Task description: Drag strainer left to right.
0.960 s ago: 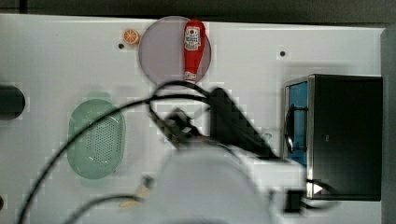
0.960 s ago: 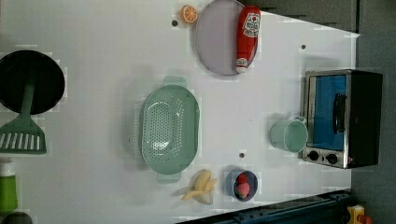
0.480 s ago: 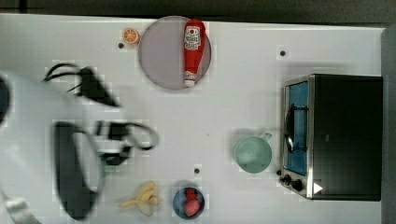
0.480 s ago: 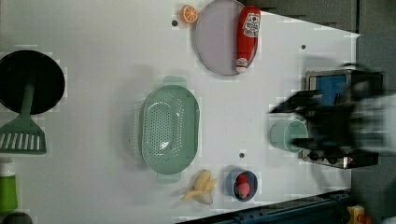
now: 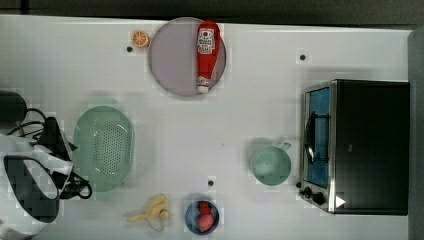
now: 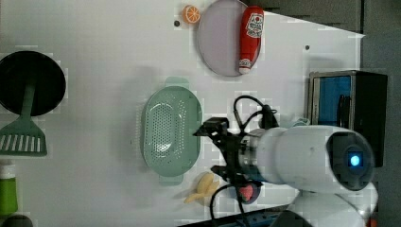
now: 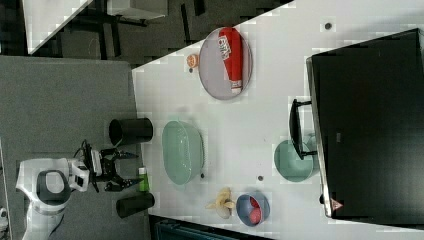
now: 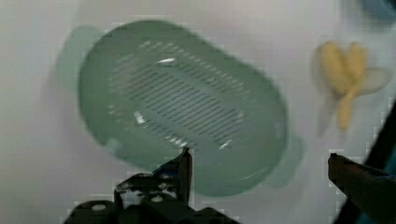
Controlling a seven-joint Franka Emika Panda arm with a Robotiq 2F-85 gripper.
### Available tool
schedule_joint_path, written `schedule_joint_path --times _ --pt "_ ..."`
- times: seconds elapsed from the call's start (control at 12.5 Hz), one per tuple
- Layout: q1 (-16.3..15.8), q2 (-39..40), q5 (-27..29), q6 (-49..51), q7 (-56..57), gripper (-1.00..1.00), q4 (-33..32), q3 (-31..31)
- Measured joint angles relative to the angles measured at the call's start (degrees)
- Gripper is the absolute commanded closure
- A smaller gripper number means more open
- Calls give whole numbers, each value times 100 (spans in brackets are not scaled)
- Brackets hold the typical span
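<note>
1. Far left of the top view: we see the arm (image 5: 30,185), white shell with black cables, at the lower-left edge of the frame, just beside the strainer.
2. Gripper (image 7: 127,170): fingers spread wide, nothing between them. In the right view it sits lower left of the frame, pointing towards the strainer. In the left view the gripper (image 6: 215,147) sits at centre, just off the strainer's right rim. It doesn't touch the rim.
3. Strainer (image 5: 104,148): left-centre of the top view, upright on the white table (image 5: 260,100), nothing in it. Wrist view has the strainer (image 8: 182,126) filling mid-frame, with one fingertip (image 8: 186,161) in front of its rim and the other at the frame's right edge.
4. Orange slice (image 5: 140,38): upper left of the top view, just beside the plate.
5. Plate (image 5: 172,60): top centre, grey, with a ketchup bottle (image 5: 207,54) lying along its right side.
6. Banana (image 5: 151,214): bottom, left of centre, below and right of the strainer, apart from it.
7. Bowl (image 5: 201,216): just right of the banana, blue, with red fruit inside.
8. Mug (image 5: 270,164): right of centre, mint green, near the oven's front, well apart from the strainer.
9. Oven (image 5: 357,145): right side of the top view, black, with a blue-lit door.
10. Left view, left edge of the frame: black pan (image 6: 30,82), green spatula (image 6: 23,137) overlapping it, green bottle (image 6: 7,191) below.
</note>
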State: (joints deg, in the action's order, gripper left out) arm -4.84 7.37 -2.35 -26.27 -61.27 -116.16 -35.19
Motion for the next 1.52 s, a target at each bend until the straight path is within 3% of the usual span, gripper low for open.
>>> schedule_joint_path --times 0.4,0.8,1.04,1.52 --pt "-37 1148 3 -2020 -929 -100 -56 -59" --pt "-120 2749 -505 -2823 -1623 -100 -269 708" --pt "-208 2847 -700 -2865 -1807 -100 -515 1192" --pt "-420 2637 -712 -3282 -1908 -100 -671 1322"
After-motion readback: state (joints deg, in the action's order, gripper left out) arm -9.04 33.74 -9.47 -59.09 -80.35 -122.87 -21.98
